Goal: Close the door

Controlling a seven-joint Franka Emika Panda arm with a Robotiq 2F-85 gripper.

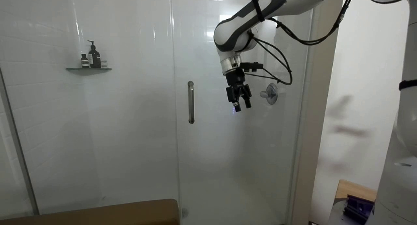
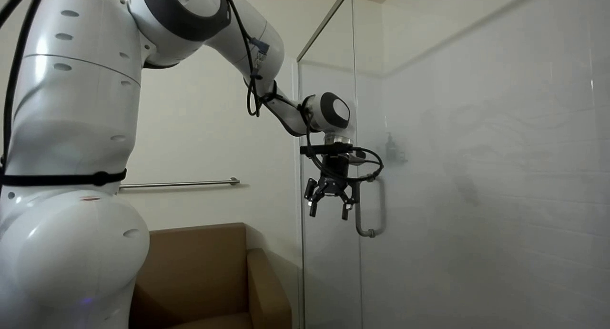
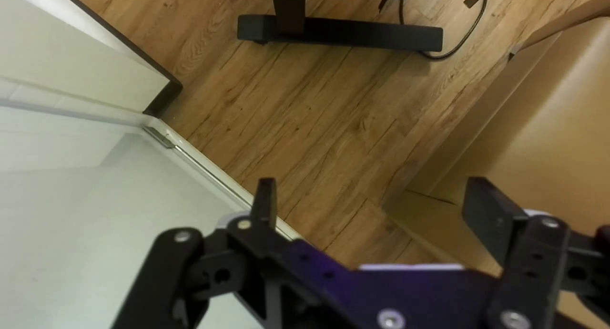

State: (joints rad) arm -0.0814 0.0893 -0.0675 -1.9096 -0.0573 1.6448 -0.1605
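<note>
The door (image 1: 211, 153) is a tall clear glass panel, also seen in an exterior view (image 2: 331, 281). Its free edge stands beside the fixed panel's edge and looks in line with it. The vertical chrome bar handle (image 1: 191, 102) is at mid-height; the gripper and its cable partly hide the handle's top in an exterior view (image 2: 358, 219). My gripper (image 1: 243, 107) points down in front of the door, to the hinge side of the handle and apart from it. It also shows in an exterior view (image 2: 329, 216). In the wrist view the gripper (image 3: 371, 183) is open with nothing between its fingers.
The fixed glass panel (image 1: 130, 137) stands beside the door. A brown armchair (image 2: 200, 272) stands near the gripper's side in the wrist view (image 3: 548, 128). A metal sill (image 3: 214, 176) runs along the glass bottom. A black stand foot (image 3: 352, 33) and cable lie on the floor.
</note>
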